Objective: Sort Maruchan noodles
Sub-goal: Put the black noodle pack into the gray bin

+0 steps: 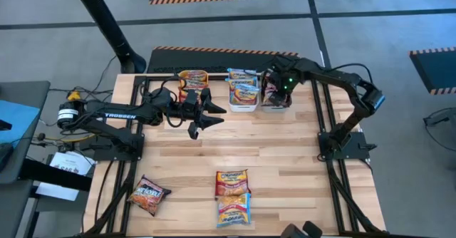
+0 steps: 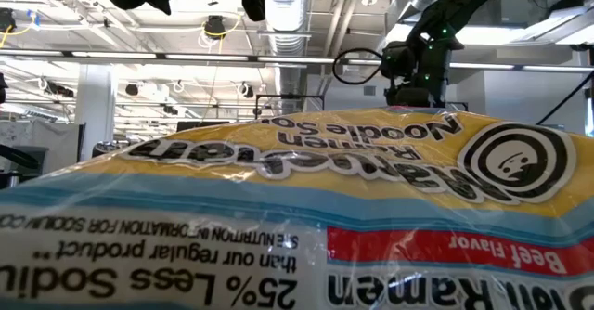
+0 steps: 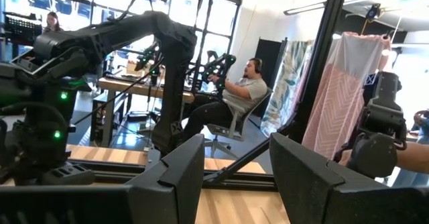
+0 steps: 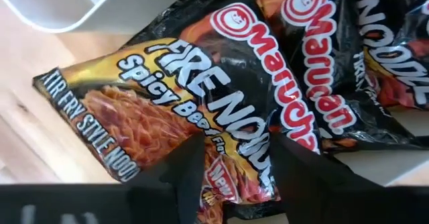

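Three noodle packets lie loose on the near table: one dark packet (image 1: 148, 195) and two yellow packets (image 1: 233, 183) (image 1: 234, 209). Three bins stand at the far edge (orange (image 1: 192, 77), white (image 1: 243, 90), grey (image 1: 274, 99)). The right gripper (image 4: 231, 158) is closing on a dark Fire packet (image 4: 167, 110) in the grey bin. The left gripper (image 1: 211, 112) hovers mid-table, fingers apart, empty.
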Controlling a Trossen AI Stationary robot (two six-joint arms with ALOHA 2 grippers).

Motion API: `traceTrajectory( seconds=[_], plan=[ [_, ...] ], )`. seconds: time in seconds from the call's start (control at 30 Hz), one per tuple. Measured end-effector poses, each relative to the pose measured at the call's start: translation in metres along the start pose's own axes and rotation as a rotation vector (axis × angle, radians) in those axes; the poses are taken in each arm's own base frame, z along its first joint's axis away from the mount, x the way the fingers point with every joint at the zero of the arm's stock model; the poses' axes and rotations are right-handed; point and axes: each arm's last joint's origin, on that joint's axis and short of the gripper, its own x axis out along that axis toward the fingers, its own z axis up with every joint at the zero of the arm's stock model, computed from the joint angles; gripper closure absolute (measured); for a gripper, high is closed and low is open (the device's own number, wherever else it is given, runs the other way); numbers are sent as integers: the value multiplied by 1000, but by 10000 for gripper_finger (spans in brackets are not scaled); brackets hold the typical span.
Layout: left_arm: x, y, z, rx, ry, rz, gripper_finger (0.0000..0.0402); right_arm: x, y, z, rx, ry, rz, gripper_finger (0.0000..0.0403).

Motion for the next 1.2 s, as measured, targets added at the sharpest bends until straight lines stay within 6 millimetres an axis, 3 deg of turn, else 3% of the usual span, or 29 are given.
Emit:
traceTrajectory(
  seconds=[0.4, 0.6, 0.93, 1.2],
  plan=[
    [0, 0, 0, 3, 0, 1, 244, 0, 4, 0, 12, 2, -12, 390],
    [0, 0, 0, 3, -1, 1, 244, -6, 6, 1, 1, 28, -16, 394],
    [0, 0, 0, 3, -1, 2, 244, -26, 27, 13, -94, 3, -168, 399],
    [0, 0, 0, 3, -1, 2, 244, -42, 47, 15, -136, -66, -412, 400]
  ],
)
